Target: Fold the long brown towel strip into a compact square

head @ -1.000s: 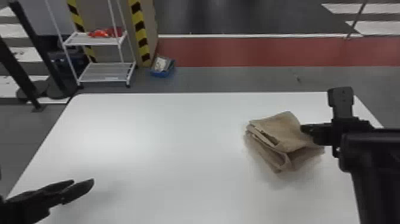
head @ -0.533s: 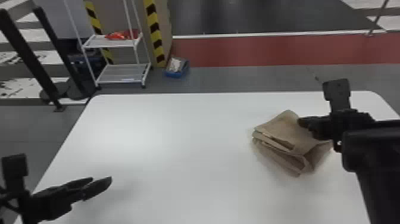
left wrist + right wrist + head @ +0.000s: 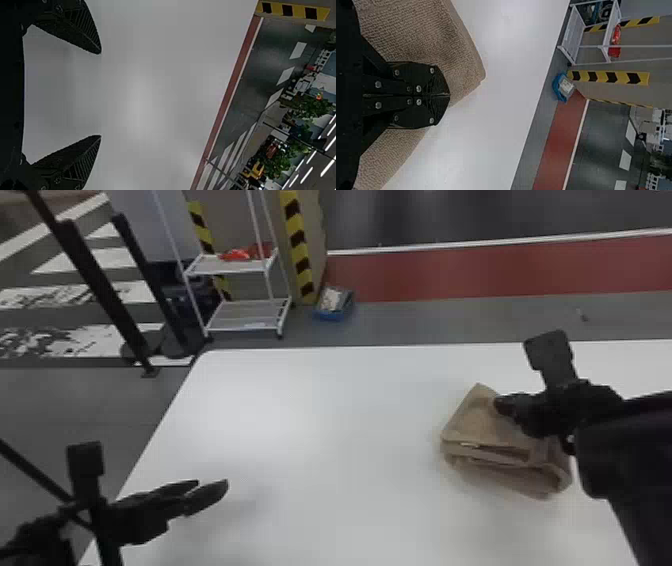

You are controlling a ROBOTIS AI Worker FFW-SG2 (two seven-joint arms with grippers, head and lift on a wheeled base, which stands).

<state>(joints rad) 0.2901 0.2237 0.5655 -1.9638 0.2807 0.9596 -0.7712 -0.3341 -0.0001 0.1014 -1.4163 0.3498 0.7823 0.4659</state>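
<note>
White table (image 3: 325,415), folded towel (image 3: 475,422), shelf rack (image 3: 247,315) beyond

White smooth desk (image 3: 310,415) with rounded corner, grey floor (image 3: 425,320) beyond, flat red floor band (image 3: 500,270) edged by white line (image 3: 425,247), white two-shelf metal rack (image 3: 245,315), yellow-black striped strip (image 3: 300,245) beside it, blue bin (image 3: 334,312) near, slim black posts (image 3: 95,275) left, leafy green plants (image 3: 313,107) far off

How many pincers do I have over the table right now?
2. The left pincer is open above the near left part of the table; the right pincer is shut, at the folded brown towel.
</note>
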